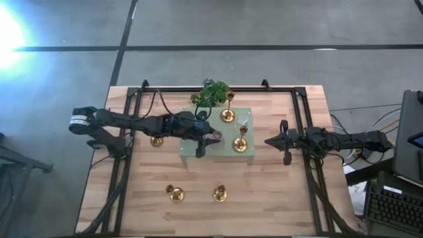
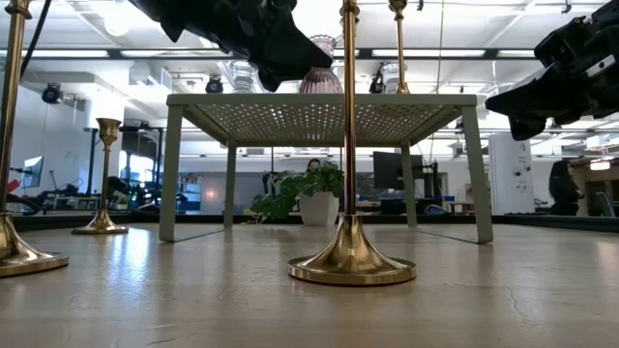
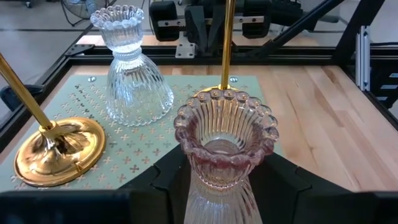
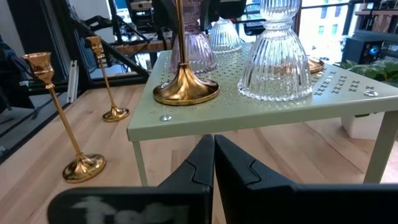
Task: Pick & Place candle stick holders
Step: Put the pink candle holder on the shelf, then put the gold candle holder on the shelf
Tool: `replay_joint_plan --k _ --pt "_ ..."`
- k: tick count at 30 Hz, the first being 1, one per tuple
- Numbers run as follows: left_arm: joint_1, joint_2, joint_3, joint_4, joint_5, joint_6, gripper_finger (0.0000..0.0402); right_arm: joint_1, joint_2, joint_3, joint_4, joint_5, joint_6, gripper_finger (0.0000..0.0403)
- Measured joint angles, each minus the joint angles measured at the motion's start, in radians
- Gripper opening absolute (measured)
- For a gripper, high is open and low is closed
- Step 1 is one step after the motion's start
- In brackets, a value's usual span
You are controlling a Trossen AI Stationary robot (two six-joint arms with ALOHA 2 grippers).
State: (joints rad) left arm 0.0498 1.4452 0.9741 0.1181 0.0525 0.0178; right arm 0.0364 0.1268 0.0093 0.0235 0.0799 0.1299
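A pink glass candle stick holder (image 3: pixel 224 143) stands upright on the pale green perforated stand (image 1: pixel 193 120), near the middle of its width. My left gripper (image 3: pixel 224 183) is open, its fingers close on either side of the holder's lower body; I see no touch. A clear glass holder (image 3: pixel 130 74) and gold holders (image 3: pixel 59 152) (image 4: pixel 185 87) also stand on the stand. Three gold holders (image 1: pixel 156 140) (image 1: pixel 174 193) (image 1: pixel 219 194) stand on the table by their round bases. My right gripper (image 1: pixel 268 141) waits shut to the right of the stand.
A leafy green plant (image 1: pixel 213 91) stands behind the stand at the table's far edge. Black frame rails (image 1: pixel 129 112) run along the table's left, right and far sides. Bare wood lies between the stand and the near edge around the two gold holders.
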Motion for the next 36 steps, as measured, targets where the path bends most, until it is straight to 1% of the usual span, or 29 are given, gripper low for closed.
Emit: replay_joint_plan --k 10,13,19,23,28,36 --pt "0.002 -0.004 0.015 -0.002 0.009 0.020 0.0167 0.000 0.000 0.000 0.000 0.000 0.000 0.0008" --pt "0.002 -0.006 0.022 0.000 0.008 0.021 0.0183 0.000 0.000 0.000 0.000 0.000 0.000 0.0009" --pt "0.002 -0.009 0.045 -0.004 0.008 0.035 0.0226 0.000 0.000 0.000 0.000 0.000 0.000 0.0008" --pt "0.002 -0.028 0.075 -0.049 0.007 0.068 0.0248 0.000 0.000 0.000 0.000 0.000 0.000 0.0008" --pt "0.001 -0.078 0.116 -0.113 0.006 0.094 0.0257 0.000 0.000 0.000 0.000 0.000 0.000 0.0008" --pt "0.001 -0.217 0.164 -0.271 -0.006 0.120 0.0256 0.000 0.001 0.000 0.000 0.000 0.000 0.0008"
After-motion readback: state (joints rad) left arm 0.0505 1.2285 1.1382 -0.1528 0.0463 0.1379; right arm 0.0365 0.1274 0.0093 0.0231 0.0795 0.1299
